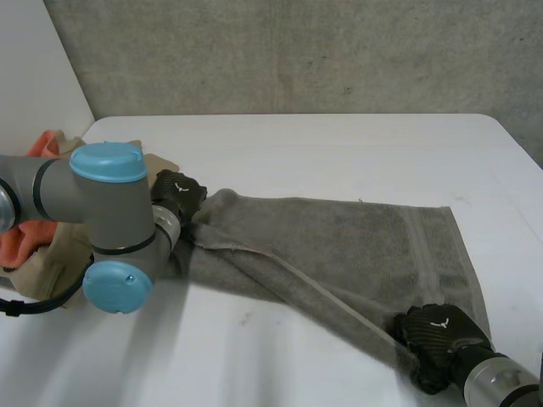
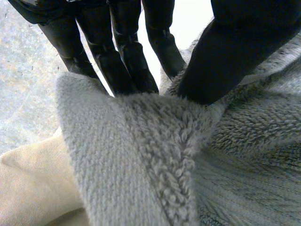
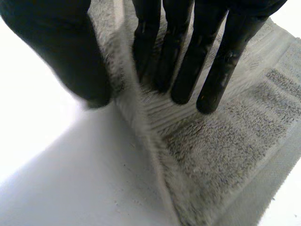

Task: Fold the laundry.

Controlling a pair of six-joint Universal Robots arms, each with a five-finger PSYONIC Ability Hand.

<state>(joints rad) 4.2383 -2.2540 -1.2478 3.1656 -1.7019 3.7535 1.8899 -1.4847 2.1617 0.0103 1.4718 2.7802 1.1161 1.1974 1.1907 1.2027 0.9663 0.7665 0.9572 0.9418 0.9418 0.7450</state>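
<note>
A grey towel [image 1: 339, 246] lies spread across the white table [image 1: 339, 144], and its near edge runs as a raised ridge between my two hands. My left hand [image 1: 176, 193] is at the towel's left corner. In the left wrist view the fingers [image 2: 113, 56] and thumb pinch the bunched hem of the towel [image 2: 141, 165]. My right hand [image 1: 437, 335] is at the near right corner. In the right wrist view its straight fingers [image 3: 188, 56] press on the towel [image 3: 221, 150], and the thumb [image 3: 70, 52] closes against the hem from the table side.
A pile of orange and beige cloths [image 1: 38, 237] lies at the table's left edge, behind my left arm [image 1: 102, 203]. Beige cloth [image 2: 33, 188] shows beside the towel corner under my left hand. A grey wall stands behind the table.
</note>
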